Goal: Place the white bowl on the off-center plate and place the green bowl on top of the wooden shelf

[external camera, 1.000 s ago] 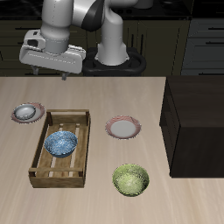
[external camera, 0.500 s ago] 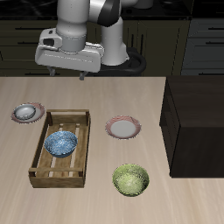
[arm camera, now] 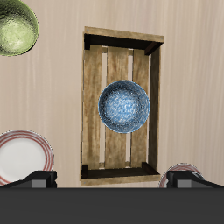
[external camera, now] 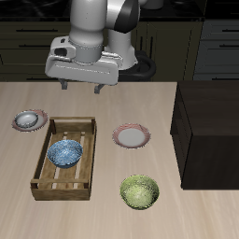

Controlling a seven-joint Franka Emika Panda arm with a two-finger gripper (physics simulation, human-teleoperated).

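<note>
Exterior: gripper (external camera: 82, 88) high over the tabletop's (external camera: 112, 103) back, fingers apart, empty. Green bowl (external camera: 139, 191) near the front edge, before the shelf (external camera: 210, 131); white bowl (external camera: 29, 119) already on its plate.

Wrist: green bowl (arm camera: 15, 26) beyond the crate (arm camera: 123, 107), off the gripper's axis.

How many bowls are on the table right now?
3: the white bowl on a plate beside the crate, the blue bowl inside the crate, the green bowl near the table's front edge.

High frontal overview of the table (external camera: 103, 103); wrist camera straight down, sharing the crate (external camera: 63, 157).
</note>
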